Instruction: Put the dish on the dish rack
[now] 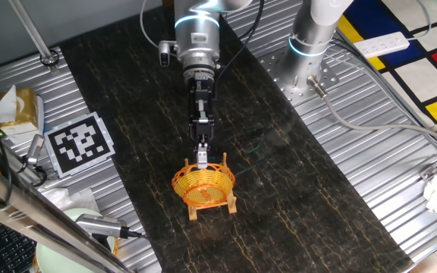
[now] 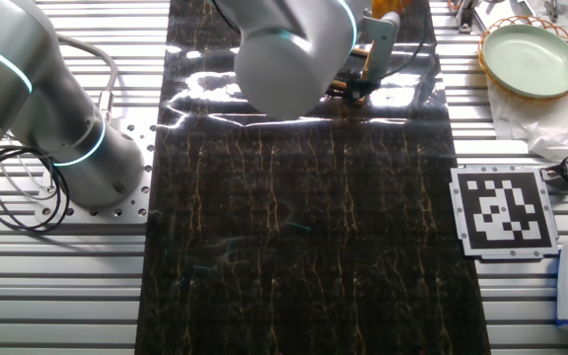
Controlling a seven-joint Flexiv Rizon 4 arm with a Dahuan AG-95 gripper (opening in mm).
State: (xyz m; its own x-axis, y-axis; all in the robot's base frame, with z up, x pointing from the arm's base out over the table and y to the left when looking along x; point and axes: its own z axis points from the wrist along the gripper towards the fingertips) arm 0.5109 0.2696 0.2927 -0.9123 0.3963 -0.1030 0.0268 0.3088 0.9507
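Dish [image 1: 203, 186] is sitting tilted on the dish rack [image 1: 212, 205] on the dark table [image 1: 294, 182], with the gripper [image 1: 202, 158] jaws pinching its rim.

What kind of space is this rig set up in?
Most likely a robotics lab bench: a ribbed aluminium table with a dark marbled mat, a printed fiducial marker, and the arm's gripper over the dish.

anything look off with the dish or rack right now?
Nothing stands out. The dish sits tilted in the dish rack, as racked dishes do, with the tool at its rim. The rack stands upright.
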